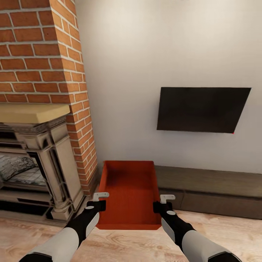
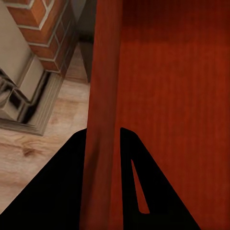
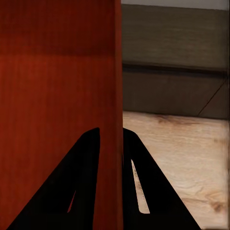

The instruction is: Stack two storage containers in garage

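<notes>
I hold 1 bin (image 1: pixel 130 193) level between both arms, long axis pointing ahead, left gripper (image 1: pixel 97 202) and right gripper (image 1: pixel 163 203) each pinching a side wall.

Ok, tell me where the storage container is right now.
In the head view the storage container sits low at centre, gripped between the left gripper and right gripper, right of the brick fireplace.

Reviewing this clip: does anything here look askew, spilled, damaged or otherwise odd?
Nothing stands out. The orange-red container sits level between the left tool and right tool, each clamped on a side wall. It looks empty and undamaged. The brick fireplace, dark wall panel and low bench look orderly.
</notes>
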